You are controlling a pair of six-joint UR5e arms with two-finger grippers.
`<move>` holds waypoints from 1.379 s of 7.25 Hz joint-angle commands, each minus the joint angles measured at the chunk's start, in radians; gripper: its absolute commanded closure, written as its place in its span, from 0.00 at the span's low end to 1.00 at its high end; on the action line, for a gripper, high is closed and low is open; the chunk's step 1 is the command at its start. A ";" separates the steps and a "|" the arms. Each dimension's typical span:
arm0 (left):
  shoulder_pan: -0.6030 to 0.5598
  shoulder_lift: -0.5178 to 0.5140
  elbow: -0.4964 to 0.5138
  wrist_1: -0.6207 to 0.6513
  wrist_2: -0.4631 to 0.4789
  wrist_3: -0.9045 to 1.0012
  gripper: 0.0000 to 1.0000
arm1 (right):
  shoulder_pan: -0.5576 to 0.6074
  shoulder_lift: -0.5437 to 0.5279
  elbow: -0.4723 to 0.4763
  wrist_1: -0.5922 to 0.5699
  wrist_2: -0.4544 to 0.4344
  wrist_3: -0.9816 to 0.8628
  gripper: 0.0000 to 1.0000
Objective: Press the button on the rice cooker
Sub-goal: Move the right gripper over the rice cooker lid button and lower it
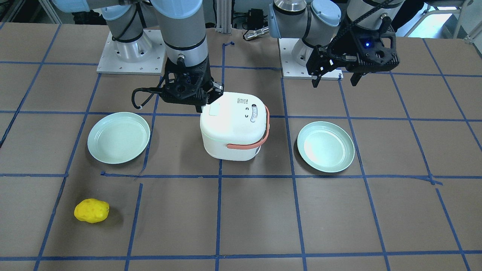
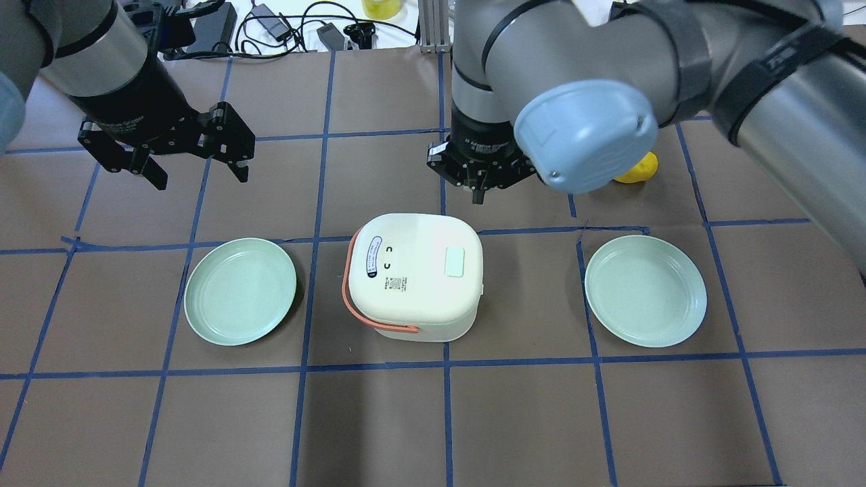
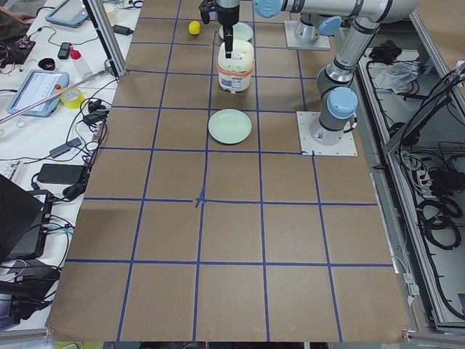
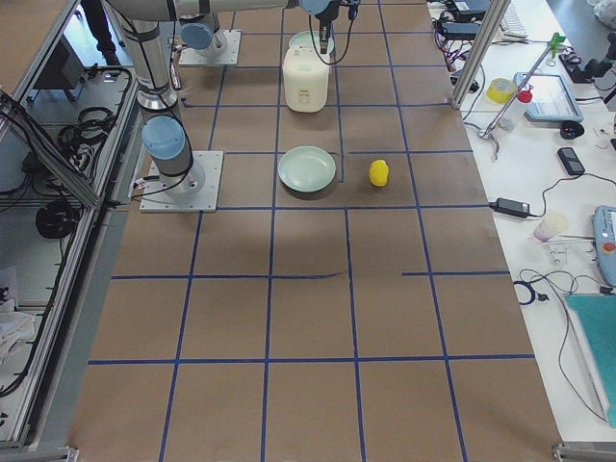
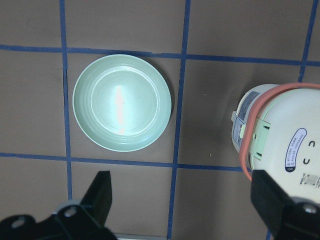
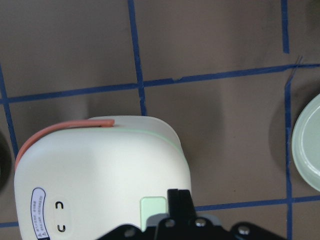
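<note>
while left gripper (image 2: 199, 177) hangs spread, closed right gripper (image 2: 477, 197) hovers by the button (image 2: 455, 261) at rice cooker (image 2: 413, 291) edge

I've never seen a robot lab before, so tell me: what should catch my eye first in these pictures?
The white rice cooker with its orange handle stands mid-table between two pale green plates. The right arm's fingers, pressed together, hang over the pale green button on its lid, while the left arm's fingers are spread wide off to the side. A yellow lump lies alone farther out on the robot's right.
</note>
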 commanded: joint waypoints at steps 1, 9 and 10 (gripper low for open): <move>0.000 0.000 0.000 0.000 0.000 -0.001 0.00 | 0.068 -0.002 0.105 -0.100 -0.010 0.023 1.00; 0.000 0.000 0.000 0.000 0.000 0.001 0.00 | 0.073 -0.005 0.159 -0.142 -0.037 0.019 1.00; 0.000 0.000 0.000 0.000 0.000 0.001 0.00 | 0.074 0.000 0.161 -0.147 -0.034 0.021 1.00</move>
